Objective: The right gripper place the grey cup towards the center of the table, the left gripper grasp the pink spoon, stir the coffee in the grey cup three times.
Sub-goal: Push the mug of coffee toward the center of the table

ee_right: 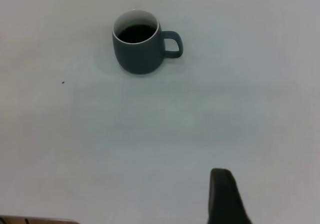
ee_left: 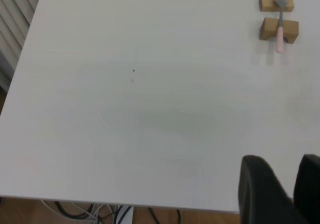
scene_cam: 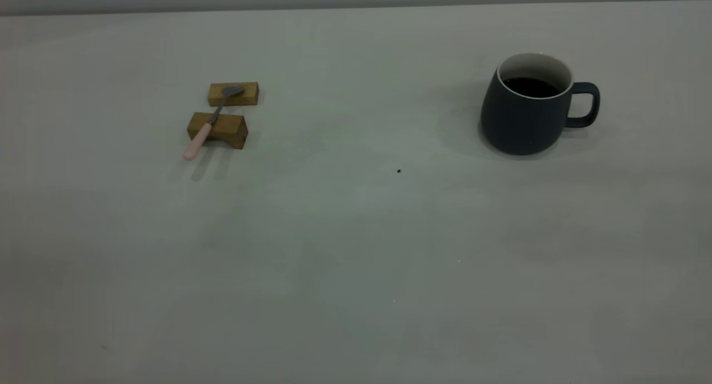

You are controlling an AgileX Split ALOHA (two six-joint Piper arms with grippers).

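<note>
The grey cup (scene_cam: 523, 117) stands upright at the right rear of the table (scene_cam: 356, 234), its handle turned to the right. Dark coffee (scene_cam: 531, 86) fills it. At the left rear, the pink spoon (scene_cam: 203, 133) lies across two wooden blocks, its bowl on the far block. Neither gripper appears in the exterior view. In the left wrist view my left gripper (ee_left: 282, 169) hangs open and empty over the near table edge, far from the spoon (ee_left: 279, 36). My right gripper (ee_right: 225, 194) shows only as a dark part, well short of the cup (ee_right: 140, 53).
Two brown wooden blocks (scene_cam: 233, 93) (scene_cam: 219, 129) hold the spoon off the surface. A small dark speck (scene_cam: 399, 171) lies near the table's middle. Below the near table edge hang cables (ee_left: 100, 211). A slatted wall (ee_left: 15, 13) runs along the table's side.
</note>
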